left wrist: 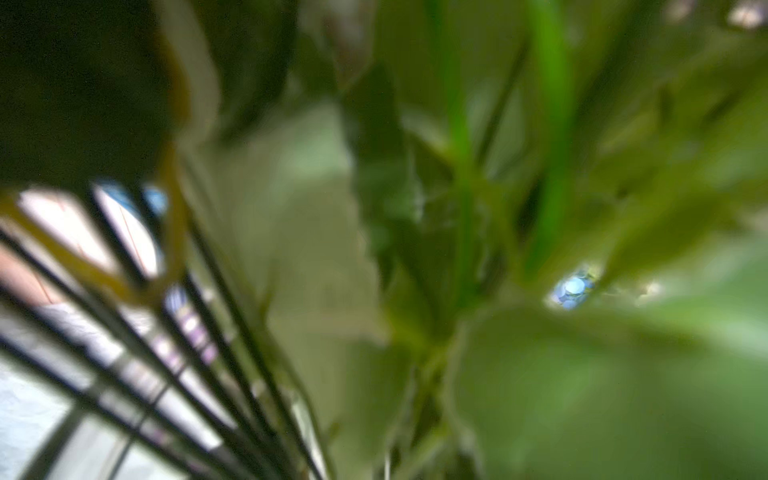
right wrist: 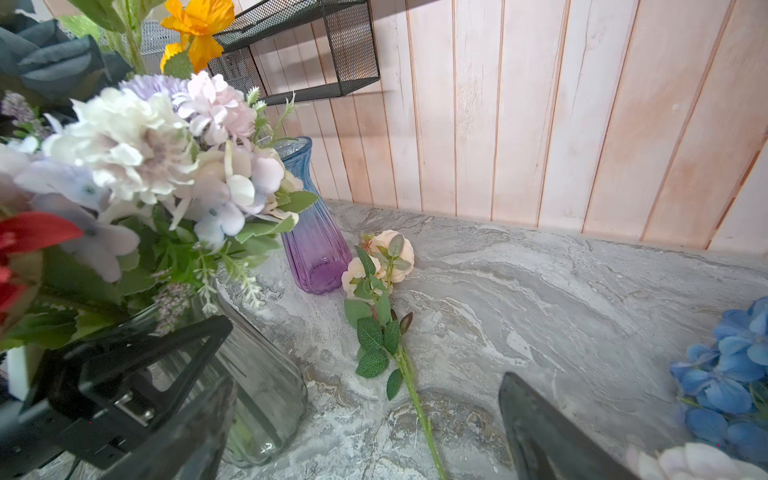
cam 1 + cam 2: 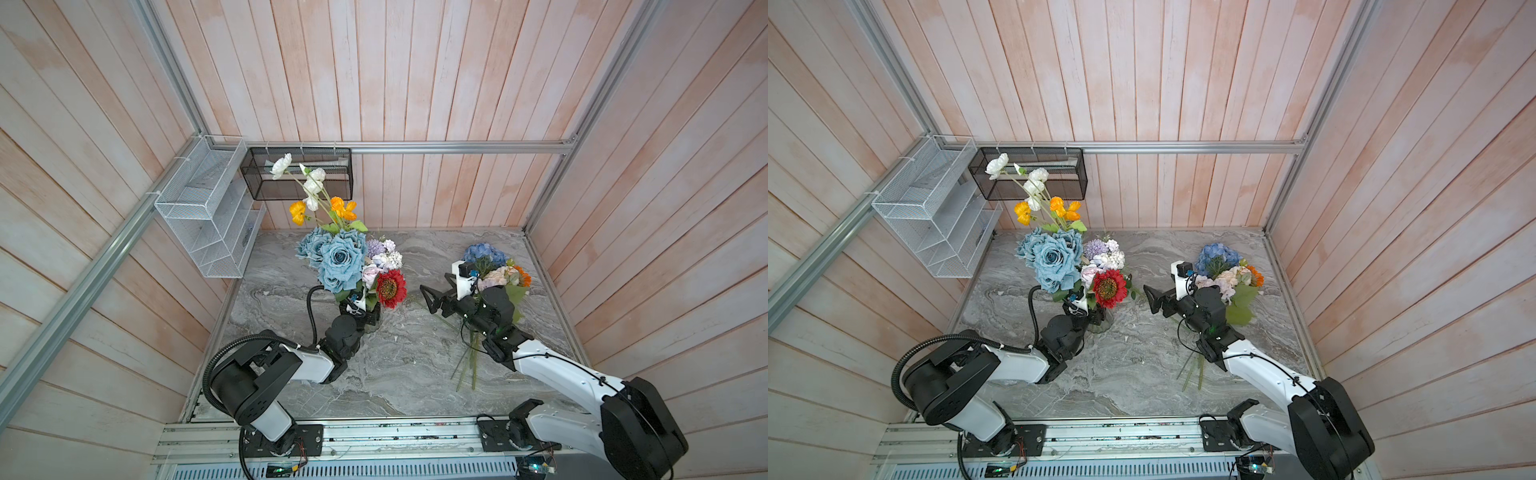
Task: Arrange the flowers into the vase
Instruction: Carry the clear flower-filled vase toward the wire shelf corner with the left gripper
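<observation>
Clear glass vase on the left half of the grey marble desk, already pretty full: dusty-blue roses, orange and white poppies poking up tallest, lilac-white spray, red sunflower on the side toward the middle. Left gripper tucked in under the blooms, right at the vase. Can't tell if clamped on anything or loose; left wrist view no help, just a blur of green stems and leaves close to the lens. Right gripper out between the vase and the other pile, jaws spread wide, nothing in them. Rest of the flowers flat on the desk's right side, partly under the right arm: blue hydrangea, peach roses, orange sunflower. Also one loose peach rose stem lying on the desk just beside a blue-to-purple vase, seen from the right wrist.
</observation>
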`<state>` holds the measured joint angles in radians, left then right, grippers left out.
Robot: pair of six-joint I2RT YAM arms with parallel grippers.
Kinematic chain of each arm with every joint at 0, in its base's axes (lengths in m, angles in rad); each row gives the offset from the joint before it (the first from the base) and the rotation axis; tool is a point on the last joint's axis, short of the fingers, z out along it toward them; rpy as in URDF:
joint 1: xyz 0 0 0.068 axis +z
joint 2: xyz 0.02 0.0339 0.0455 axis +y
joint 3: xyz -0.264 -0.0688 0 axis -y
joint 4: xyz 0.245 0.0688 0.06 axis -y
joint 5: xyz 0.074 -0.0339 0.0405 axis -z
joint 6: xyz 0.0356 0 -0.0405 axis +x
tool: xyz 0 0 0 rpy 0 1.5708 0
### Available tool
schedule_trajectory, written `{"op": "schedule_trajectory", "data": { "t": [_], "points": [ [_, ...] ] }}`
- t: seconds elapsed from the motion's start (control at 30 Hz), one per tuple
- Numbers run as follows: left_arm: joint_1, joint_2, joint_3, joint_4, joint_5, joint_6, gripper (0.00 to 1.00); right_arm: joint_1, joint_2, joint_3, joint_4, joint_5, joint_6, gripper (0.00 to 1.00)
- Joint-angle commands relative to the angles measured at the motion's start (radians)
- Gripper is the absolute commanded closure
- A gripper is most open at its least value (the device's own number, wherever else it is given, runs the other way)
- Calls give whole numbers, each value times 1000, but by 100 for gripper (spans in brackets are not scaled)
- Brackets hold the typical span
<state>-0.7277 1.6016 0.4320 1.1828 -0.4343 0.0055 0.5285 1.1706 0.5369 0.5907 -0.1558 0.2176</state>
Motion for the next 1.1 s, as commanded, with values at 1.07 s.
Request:
{"op": "schedule_trajectory", "data": {
  "t": [1.07],
  "points": [
    [359, -172, -21, -132, -313, 82, 48, -3, 19, 16, 20, -20, 4, 2]
  ]
}}
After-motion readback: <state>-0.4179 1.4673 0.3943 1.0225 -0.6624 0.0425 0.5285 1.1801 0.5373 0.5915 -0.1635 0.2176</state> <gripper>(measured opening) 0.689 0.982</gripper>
